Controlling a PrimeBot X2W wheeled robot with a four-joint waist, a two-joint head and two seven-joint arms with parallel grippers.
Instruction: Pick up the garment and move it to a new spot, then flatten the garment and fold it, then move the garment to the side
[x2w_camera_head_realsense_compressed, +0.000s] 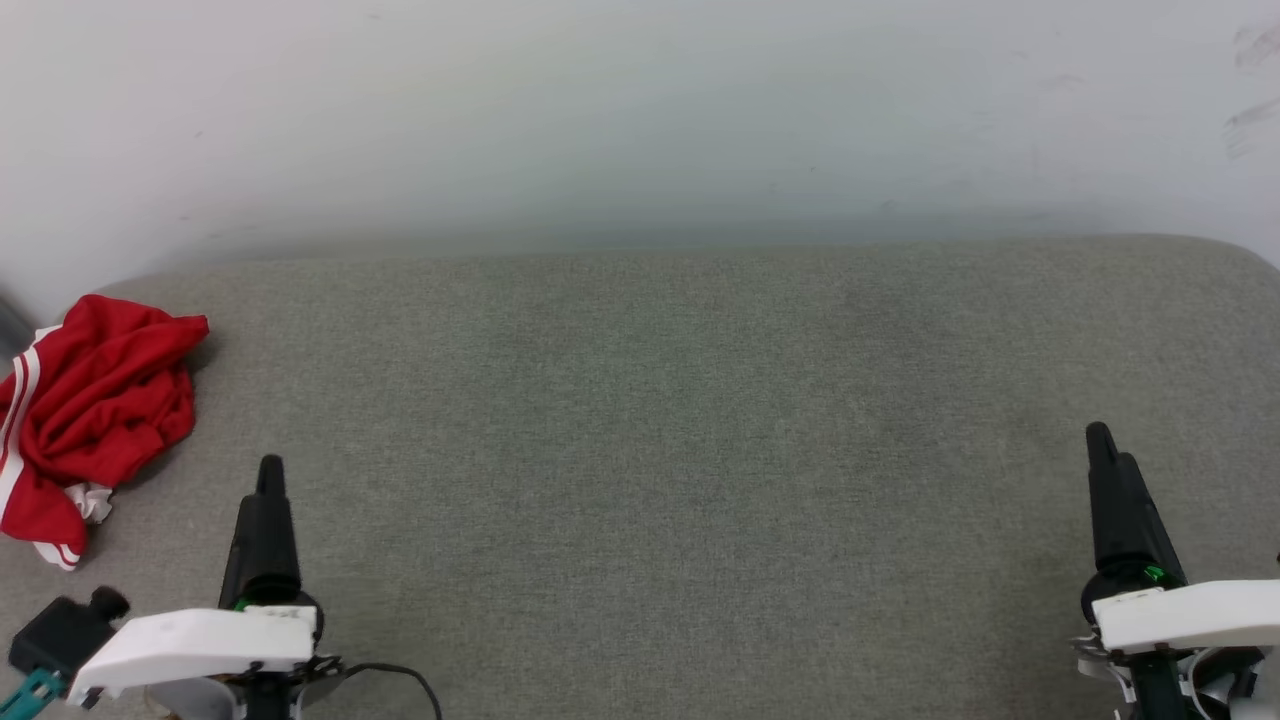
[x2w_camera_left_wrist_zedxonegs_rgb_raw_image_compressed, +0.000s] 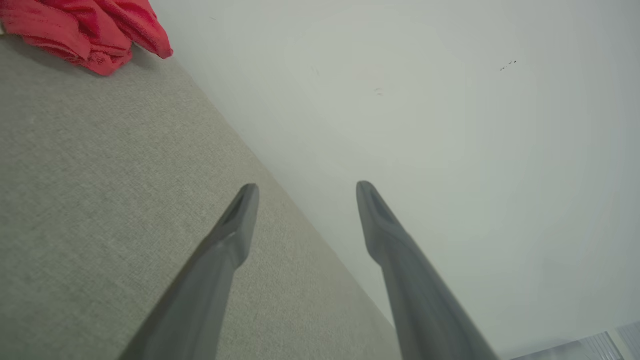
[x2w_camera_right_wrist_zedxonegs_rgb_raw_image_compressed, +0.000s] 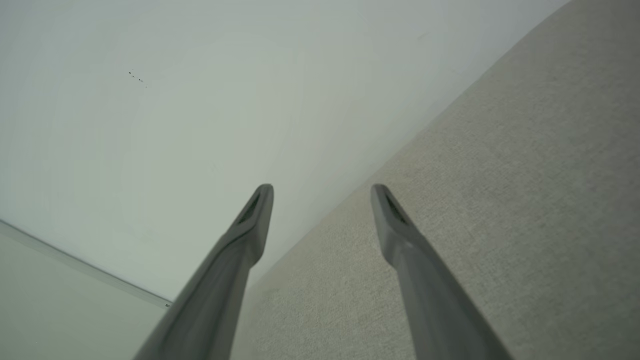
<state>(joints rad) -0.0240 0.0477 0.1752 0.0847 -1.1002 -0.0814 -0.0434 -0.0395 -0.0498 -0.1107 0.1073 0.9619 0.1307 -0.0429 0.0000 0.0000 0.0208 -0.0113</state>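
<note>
Zero of three stages look complete.

Item: garment (x2w_camera_head_realsense_compressed: 95, 420), red w/ white striped trim. It lies in a crumpled heap at the far left edge of the grey padded surface (x2w_camera_head_realsense_compressed: 660, 430), close to the wall (x2w_camera_head_realsense_compressed: 640, 120). Not flat, not folded; no lettering visible.

L gripper (x2w_camera_left_wrist_zedxonegs_rgb_raw_image_compressed: 307, 190): fingers spread wide, nothing between them, over bare surface. The heap is ahead and to its left, near but not touching.

R gripper (x2w_camera_right_wrist_zedxonegs_rgb_raw_image_compressed: 322, 190): fingers likewise spread, empty, on the opposite side, well apart from the garment.

Assessment: pick-up not yet begun, as far as the pics show. Outstanding: grasp & relocate (mid-area of the surface looks the likely spot), then flatten, fold, and move aside.

Note: fabric is bunched in many layers, so one pinch prob. lifts only part of it. Expect L arm to lead, being nearer.
</note>
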